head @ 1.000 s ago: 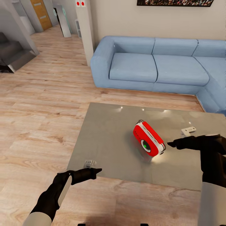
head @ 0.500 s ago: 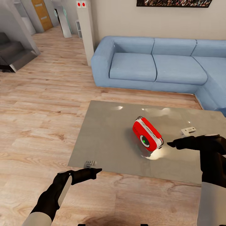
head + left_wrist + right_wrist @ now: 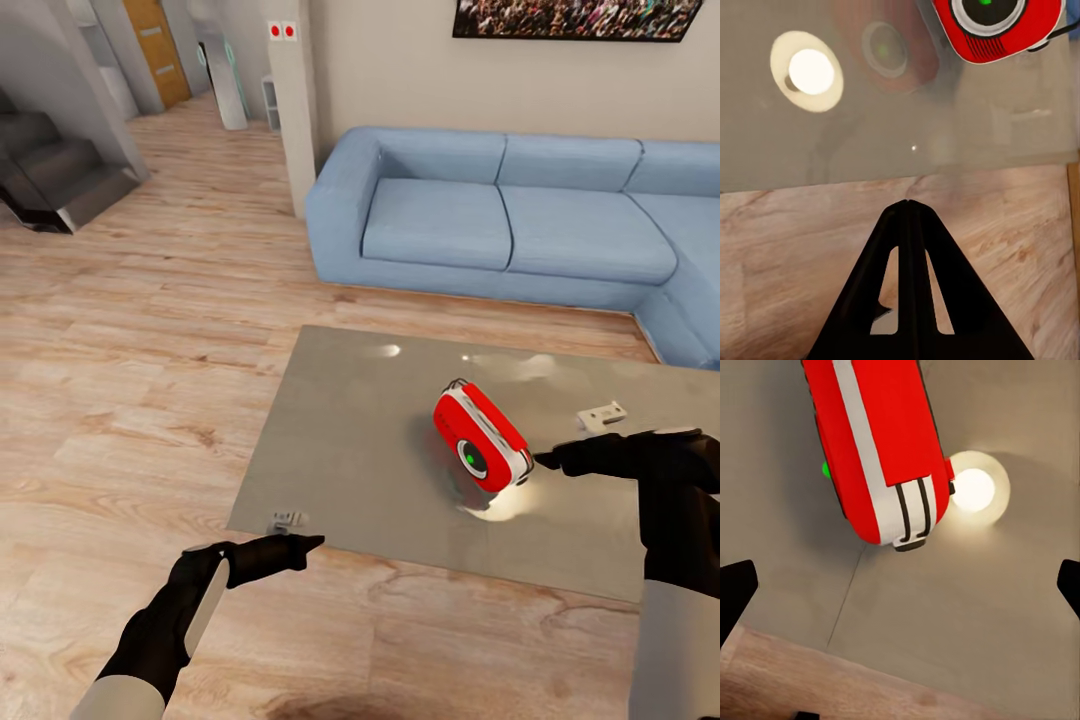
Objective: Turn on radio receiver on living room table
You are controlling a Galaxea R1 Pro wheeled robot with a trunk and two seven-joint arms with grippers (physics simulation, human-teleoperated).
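The red radio receiver [image 3: 480,450] with its white band lies tilted on the glossy grey table [image 3: 340,440], and a green light glows in its round dial. My right gripper [image 3: 548,461] sits just to its right, low over the tabletop. In the right wrist view its fingertips [image 3: 735,589] stand far apart, open, with the radio receiver [image 3: 881,442] ahead between them. My left gripper [image 3: 312,542] hovers at the table's near left edge, shut on nothing. In the left wrist view the left gripper [image 3: 907,204] points at the table edge, with the radio receiver [image 3: 997,26] farther on.
A small white object [image 3: 601,414] lies on the table behind my right gripper. A small metal piece [image 3: 288,519] sits at the near left corner. The light-blue sofa [image 3: 500,215] stands beyond, a pillar [image 3: 295,100] and stairs [image 3: 60,175] to the left. Wood floor surrounds the table.
The whole picture has shifted a little, so the camera has moved. Both arms keep the same pose, and the radio receiver still lies just left of my right gripper.
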